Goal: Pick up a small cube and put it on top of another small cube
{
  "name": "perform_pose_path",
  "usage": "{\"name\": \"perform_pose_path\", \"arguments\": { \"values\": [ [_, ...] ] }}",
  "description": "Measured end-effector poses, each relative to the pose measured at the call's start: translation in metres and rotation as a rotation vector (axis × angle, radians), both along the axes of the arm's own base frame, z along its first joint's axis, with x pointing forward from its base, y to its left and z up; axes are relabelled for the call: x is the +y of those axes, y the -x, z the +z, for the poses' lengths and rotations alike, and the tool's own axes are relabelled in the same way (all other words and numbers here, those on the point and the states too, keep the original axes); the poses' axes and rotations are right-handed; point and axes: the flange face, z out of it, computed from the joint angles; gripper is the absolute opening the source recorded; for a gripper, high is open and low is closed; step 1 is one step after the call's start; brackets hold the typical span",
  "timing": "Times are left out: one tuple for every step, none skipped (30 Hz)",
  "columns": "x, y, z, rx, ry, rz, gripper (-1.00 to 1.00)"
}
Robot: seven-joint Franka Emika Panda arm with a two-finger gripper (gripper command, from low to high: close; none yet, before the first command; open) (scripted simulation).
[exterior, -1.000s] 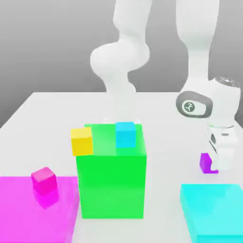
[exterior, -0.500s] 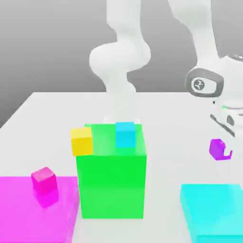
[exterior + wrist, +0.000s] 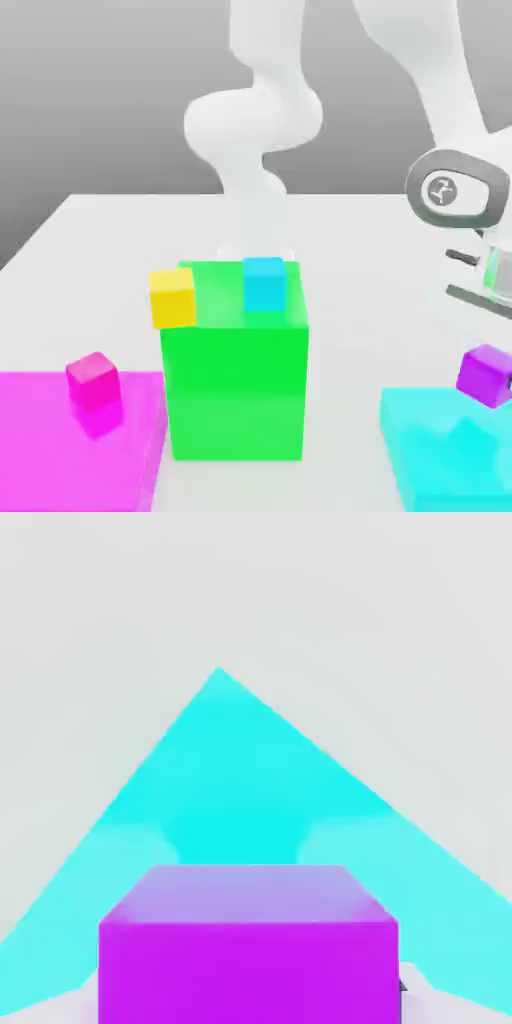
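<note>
- Carrying is the step in hand, I'd say: the gripper [image 3: 497,345] has its jaws pinching the small purple cube [image 3: 487,374], and the cube hangs in the air at the exterior view's right, just above a corner of the flat cyan slab [image 3: 440,440].
- The hand view backs that up: the purple cube [image 3: 248,952] sits right in front of the camera with the cyan slab [image 3: 240,792] spread out underneath it, not touching as far as I can tell.
- So the pickup looks done, the stacking not yet.
- For a target there are 3 other small cubes: a cyan cube [image 3: 264,282] on top of the big green block [image 3: 237,370], a yellow cube [image 3: 172,297] at that block's upper corner on the exterior view's left, and a magenta-pink cube [image 3: 92,379] on the flat magenta slab [image 3: 60,440].
- My guess for the next move: swing across toward 1 of those, line the purple cube up squarely over it, lower gently, then let go.
- Green block is tall, so the carry needs height to clear it.
</note>
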Motion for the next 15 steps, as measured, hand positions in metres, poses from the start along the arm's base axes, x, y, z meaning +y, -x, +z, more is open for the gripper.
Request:
{"name": "perform_pose_path", "arguments": {
  "values": [
    [-0.011, -0.012, 0.002, -0.006, 0.018, 0.018, -1.00],
    [-0.022, -0.024, 0.004, -0.011, 0.036, 0.035, -1.00],
    [-0.037, -0.036, 0.006, -0.016, 0.057, 0.044, -1.00],
    [-0.055, -0.048, 0.008, -0.020, 0.080, 0.043, -1.00],
    [-0.077, -0.060, 0.010, -0.023, 0.105, 0.035, -1.00],
    [-0.102, -0.072, 0.012, -0.025, 0.132, 0.021, -1.00],
    [-0.127, -0.081, 0.015, -0.026, 0.157, 0.000, -1.00],
    [-0.151, -0.088, 0.018, -0.025, 0.181, -0.024, -1.00],
    [-0.176, -0.093, 0.021, -0.023, 0.204, -0.050, -1.00],
    [-0.201, -0.097, 0.025, -0.020, 0.226, -0.077, -1.00],
    [-0.225, -0.099, 0.029, -0.016, 0.248, -0.104, -1.00],
    [-0.250, -0.100, 0.033, -0.012, 0.269, -0.134, -1.00],
    [-0.275, -0.100, 0.038, -0.008, 0.287, -0.171, -1.00],
    [-0.299, -0.099, 0.043, -0.004, 0.302, -0.214, -1.00],
    [-0.324, -0.096, 0.049, -0.001, 0.313, -0.264, -1.00]
  ]
}}
